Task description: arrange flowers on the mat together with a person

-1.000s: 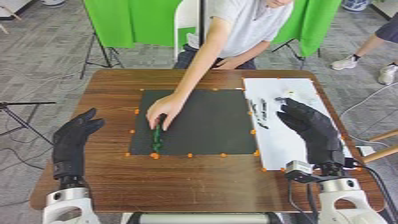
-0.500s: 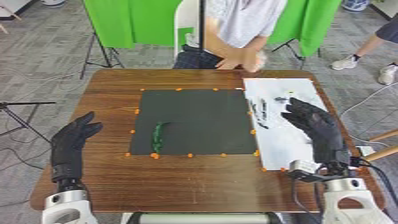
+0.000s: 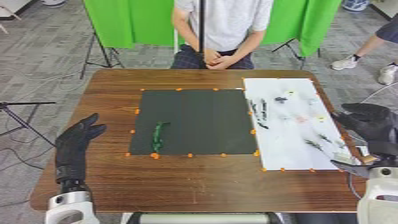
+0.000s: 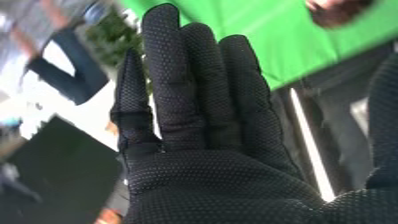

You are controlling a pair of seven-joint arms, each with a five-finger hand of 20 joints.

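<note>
Head view: green stem point(image 3: 158, 137) — slender, curved at its far tip — on the left part of the dark mat point(image 3: 204, 120); left hand point(image 3: 73, 145), fingers relaxed; right hand point(image 3: 371, 124) near the white sheet point(image 3: 284, 152). Right wrist view: right hand point(image 4: 209, 175), fingers straight

Head view looks down; closer, tilted wrist view probably shares the mat point(image 3: 200, 122).
</note>
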